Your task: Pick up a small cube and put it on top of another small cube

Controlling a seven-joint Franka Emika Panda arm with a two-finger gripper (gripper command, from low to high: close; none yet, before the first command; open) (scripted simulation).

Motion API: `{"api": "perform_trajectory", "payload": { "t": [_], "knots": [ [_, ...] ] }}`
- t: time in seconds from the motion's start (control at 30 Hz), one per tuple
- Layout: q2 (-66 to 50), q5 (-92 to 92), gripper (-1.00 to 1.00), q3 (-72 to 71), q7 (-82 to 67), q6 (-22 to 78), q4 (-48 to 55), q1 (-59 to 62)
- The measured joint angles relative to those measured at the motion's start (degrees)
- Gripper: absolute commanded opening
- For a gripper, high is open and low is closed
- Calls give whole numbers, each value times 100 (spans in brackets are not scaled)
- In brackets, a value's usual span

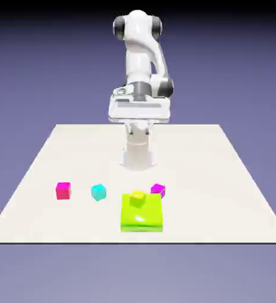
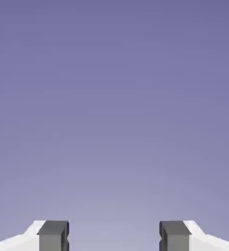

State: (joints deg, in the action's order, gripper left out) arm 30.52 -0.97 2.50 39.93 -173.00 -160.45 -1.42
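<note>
The small pinkish-red cube (image 1: 63, 190) rests on the table toward the exterior view's left. The other small cube, magenta-purple (image 1: 158, 190), sits to the right, touching or just behind the far right corner of a lime-green block. My gripper (image 1: 139, 117) hangs high above the table's far side, well away from both cubes. In the hand view the gripper (image 2: 114, 238) is open. Its two grey fingertips (image 2: 53, 235) stand wide apart with only the plain backdrop between them. No cube shows in the hand view.
A cyan cube (image 1: 98, 192) lies between the two task cubes. The flat lime-green block (image 1: 142, 216) near the table's front carries a small yellow cube (image 1: 138, 197). The white table (image 1: 223, 177) ends just in front of the green block.
</note>
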Motion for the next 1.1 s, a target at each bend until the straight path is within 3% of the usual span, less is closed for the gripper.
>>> {"api": "perform_trajectory", "payload": {
  "t": [0.93, 1.1],
  "knots": [
    [-4972, -2245, 0, 5814, -5878, 2346, 1275, -1694],
    [-5337, -2770, 0, 5238, -6281, 2129, 1372, -1190]
  ]
}}
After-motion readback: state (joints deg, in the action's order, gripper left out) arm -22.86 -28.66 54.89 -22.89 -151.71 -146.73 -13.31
